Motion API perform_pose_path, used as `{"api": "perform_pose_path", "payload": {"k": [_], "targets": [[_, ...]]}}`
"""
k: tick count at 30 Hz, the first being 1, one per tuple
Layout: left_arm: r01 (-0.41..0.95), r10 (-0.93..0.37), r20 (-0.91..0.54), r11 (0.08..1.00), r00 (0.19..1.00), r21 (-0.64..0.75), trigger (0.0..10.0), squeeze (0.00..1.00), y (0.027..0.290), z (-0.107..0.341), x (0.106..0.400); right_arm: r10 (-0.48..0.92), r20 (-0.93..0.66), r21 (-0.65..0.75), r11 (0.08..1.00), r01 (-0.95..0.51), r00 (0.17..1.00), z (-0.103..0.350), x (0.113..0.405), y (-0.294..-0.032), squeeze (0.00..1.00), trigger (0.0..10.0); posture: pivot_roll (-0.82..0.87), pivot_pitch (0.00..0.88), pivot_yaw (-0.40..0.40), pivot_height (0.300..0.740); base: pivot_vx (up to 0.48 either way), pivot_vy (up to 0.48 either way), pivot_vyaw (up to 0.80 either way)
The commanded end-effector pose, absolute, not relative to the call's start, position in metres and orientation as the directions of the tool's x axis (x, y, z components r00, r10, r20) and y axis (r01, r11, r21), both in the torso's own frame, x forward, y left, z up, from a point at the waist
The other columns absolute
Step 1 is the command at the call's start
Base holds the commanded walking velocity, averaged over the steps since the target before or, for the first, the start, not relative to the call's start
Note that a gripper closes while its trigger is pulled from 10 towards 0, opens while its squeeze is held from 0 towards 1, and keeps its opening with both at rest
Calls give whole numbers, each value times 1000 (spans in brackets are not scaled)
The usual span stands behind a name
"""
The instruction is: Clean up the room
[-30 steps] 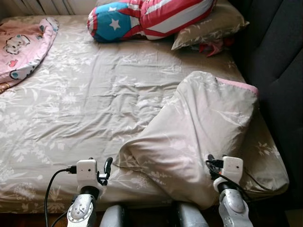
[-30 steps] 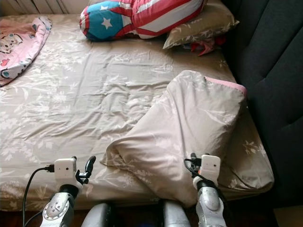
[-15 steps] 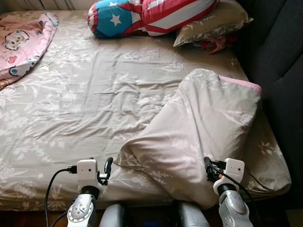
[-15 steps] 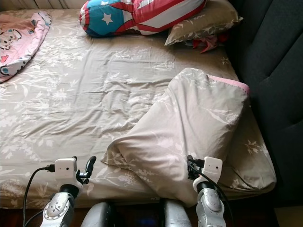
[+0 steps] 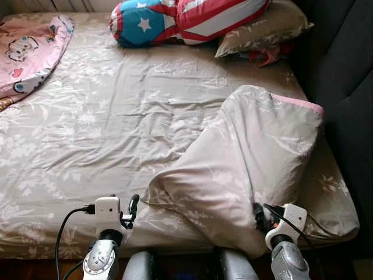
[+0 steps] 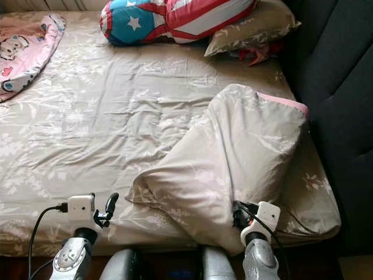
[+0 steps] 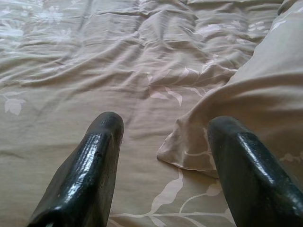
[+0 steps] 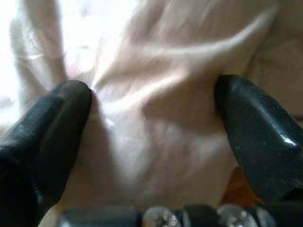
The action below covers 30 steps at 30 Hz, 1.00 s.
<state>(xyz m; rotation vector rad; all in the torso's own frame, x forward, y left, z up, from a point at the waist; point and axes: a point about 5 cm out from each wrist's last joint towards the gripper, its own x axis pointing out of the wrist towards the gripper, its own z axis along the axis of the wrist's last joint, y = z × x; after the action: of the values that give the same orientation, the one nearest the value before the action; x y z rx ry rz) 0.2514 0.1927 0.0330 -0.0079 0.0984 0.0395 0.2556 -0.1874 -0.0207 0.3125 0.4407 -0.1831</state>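
Observation:
A beige leaf-print duvet (image 5: 250, 157) lies folded back in a heap on the right side of the bed, its pink lining showing at the far edge. My right gripper (image 5: 260, 217) is open and pressed against the duvet's near fold, with the cloth (image 8: 151, 123) bulging between its fingers (image 8: 251, 132). My left gripper (image 5: 133, 207) is open above the bed's near edge, just left of the duvet's corner (image 7: 189, 151).
The bed sheet (image 5: 105, 128) is wrinkled. A stars-and-stripes pillow (image 5: 186, 20) and a beige pillow (image 5: 262, 32) lie at the head. A pink cartoon blanket (image 5: 29, 55) sits far left. A dark headboard (image 5: 349, 87) runs along the right.
My right gripper has dropped lower and moved slightly back toward me at the duvet's near fold. The camera has shifted slightly. The left arm holds still.

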Motion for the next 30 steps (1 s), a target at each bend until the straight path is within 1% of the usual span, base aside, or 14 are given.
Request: {"api": "perform_pose_path", "payload": {"k": [1, 4, 7, 13, 16, 21, 23, 30], "targets": [[-35, 35, -137, 999, 990, -2, 10000, 0, 193, 25, 245, -65, -540, 287, 923, 257, 839, -36, 244, -181, 0, 10000, -112, 239, -5, 658, 0, 0, 0], [-34, 34, -136, 999, 990, -1, 10000, 0, 193, 26, 245, -57, -562, 290, 921, 262, 825, -39, 243, -181, 0, 10000, -111, 241, -5, 658, 0, 0, 0], [-30, 30, -137, 1000, 990, 1, 10000, 0, 193, 25, 245, 1, -621, 317, 915, 250, 784, -45, 240, -178, 0, 10000, -110, 243, -1, 658, 0, 0, 0], [-26, 27, -140, 1000, 990, 4, 10000, 0, 194, 25, 244, 12, -686, 301, 915, 268, 728, -52, 236, -179, 0, 10000, -103, 245, 3, 658, 0, 0, 0], [-23, 24, -139, 1000, 990, 9, 10000, 0, 194, 26, 243, 42, -694, 339, 900, 275, 719, -52, 237, -176, 0, 10000, -87, 255, 8, 658, 0, 0, 0], [-18, 20, -132, 1000, 991, 20, 10000, 0, 195, 28, 241, 88, -705, 353, 904, 240, 704, -53, 239, -171, 0, 10000, -67, 268, 18, 658, 0, 0, 0], [-14, 17, -128, 1000, 992, 27, 10000, 0, 197, 30, 242, 104, -721, 341, 914, 220, 686, -53, 240, -167, 0, 10000, -52, 279, 29, 658, 0, 0, 0], [-1, 7, -128, 999, 992, 44, 10000, 0, 201, 34, 240, 103, -738, 334, 914, 229, 667, -54, 240, -163, 0, 10000, -29, 299, 53, 658, 0, 0, 0]]}}
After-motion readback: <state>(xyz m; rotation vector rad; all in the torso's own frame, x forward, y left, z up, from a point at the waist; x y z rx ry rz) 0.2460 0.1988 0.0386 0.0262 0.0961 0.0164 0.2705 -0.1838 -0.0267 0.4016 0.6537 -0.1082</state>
